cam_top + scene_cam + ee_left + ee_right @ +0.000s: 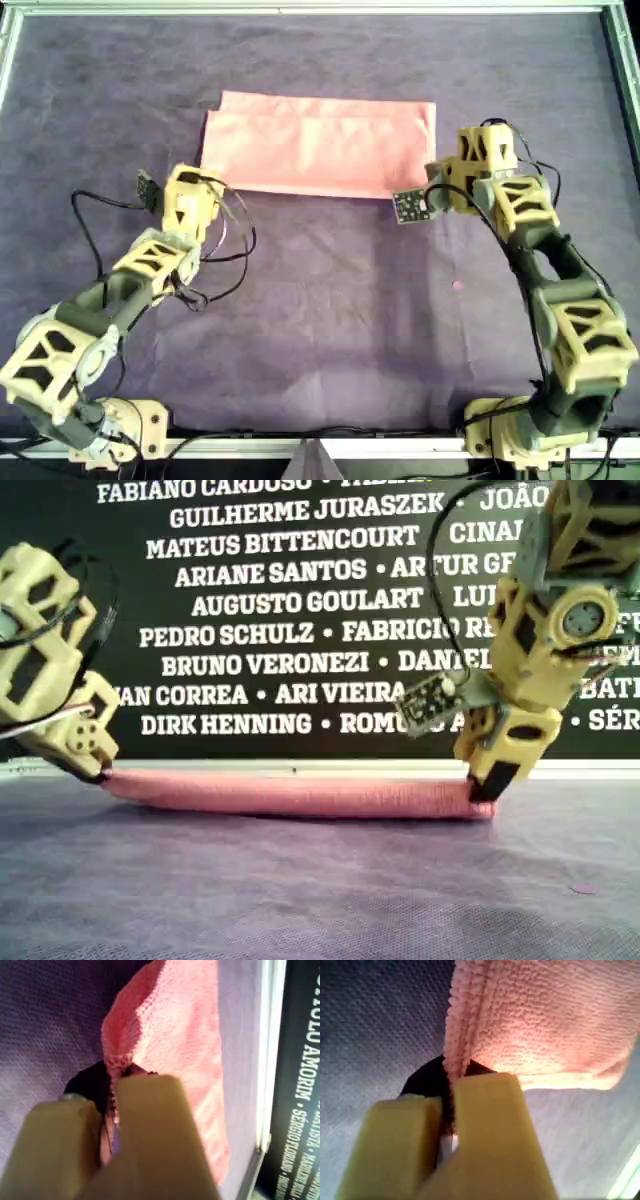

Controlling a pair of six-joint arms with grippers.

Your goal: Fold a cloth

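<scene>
Pinching the folded cloth's (pixel 318 146) near edge, both hands clamp it; open mat (pixel 340 320) in front.

A purple mat (pixel 330 300) covers the table inside a pale frame (pixel 300 8), with a name-printed black banner (pixel 280 610) behind.

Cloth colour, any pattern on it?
Plain salmon pink cloth, no pattern; the overhead view shows it best.
</scene>
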